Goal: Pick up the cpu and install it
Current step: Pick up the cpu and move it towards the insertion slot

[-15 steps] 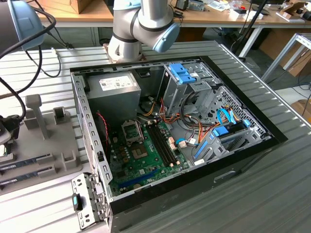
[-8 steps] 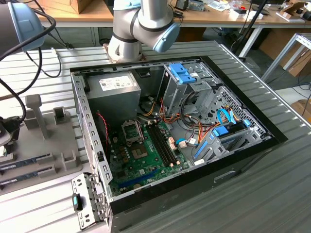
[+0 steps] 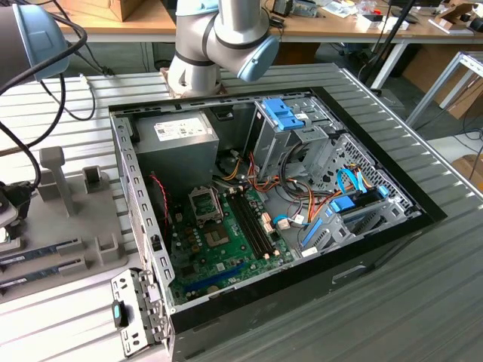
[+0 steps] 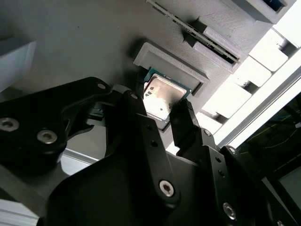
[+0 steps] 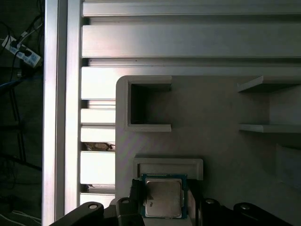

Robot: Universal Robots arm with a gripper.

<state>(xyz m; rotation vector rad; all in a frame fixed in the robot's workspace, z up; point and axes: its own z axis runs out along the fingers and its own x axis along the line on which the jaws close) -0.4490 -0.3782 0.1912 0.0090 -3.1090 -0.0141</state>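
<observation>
No text here can be read with certainty.

Exterior view: the white label (image 3: 179, 128) on the power supply (image 3: 167, 157) carries print too fine for you to make out.

First wrist view: the cpu (image 5: 162, 198) lid bears faint marks, and you cannot resolve them into letters or numbers.
</observation>
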